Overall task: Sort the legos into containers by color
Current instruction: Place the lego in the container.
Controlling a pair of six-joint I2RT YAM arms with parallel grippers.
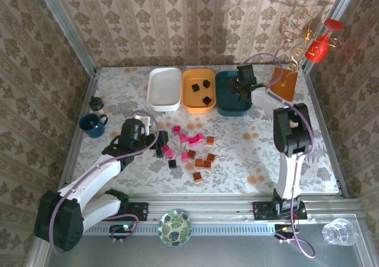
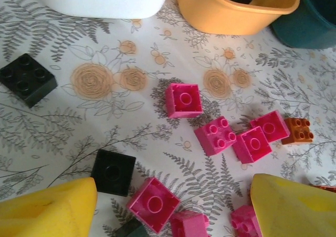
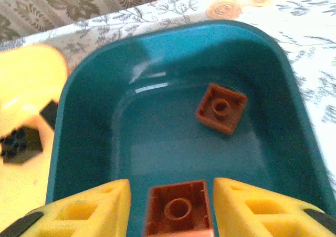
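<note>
Over the dark teal tray [image 1: 224, 106], at the right end of a row of three trays at the far side of the counter [image 1: 254, 154], hangs the right end effector [image 1: 238, 91]. Seen from the right wrist, its yellow fingers [image 3: 89, 210] stand about one block apart with a brown-orange lego [image 3: 177, 209] between them. The block is close against the right finger with a thin gap at the left one, so I cannot tell whether it is gripped or loose. Beyond it, on the tray floor, lies a second brown-orange lego [image 3: 221, 108], hollow side up. The orange tray [image 1: 188, 101] in the middle holds three black legos [image 1: 207, 100], and the white tray [image 1: 164, 88] sits just to its left. The left end effector [image 1: 161, 142] is low over the loose pile near the counter's middle, its fingers spread wide above the blocks. The left wrist view looks down between them at pink legos [image 2: 183, 100], some lying singly and some in a touching cluster. A black lego [image 2: 113, 172] lies beside the left finger, another black block [image 2: 26, 79] sits well apart to the left, and a small orange-brown block [image 2: 297, 130] touches the cluster's right side. More brown-orange pieces [image 1: 199, 162] lie at the near right of the pile
</note>
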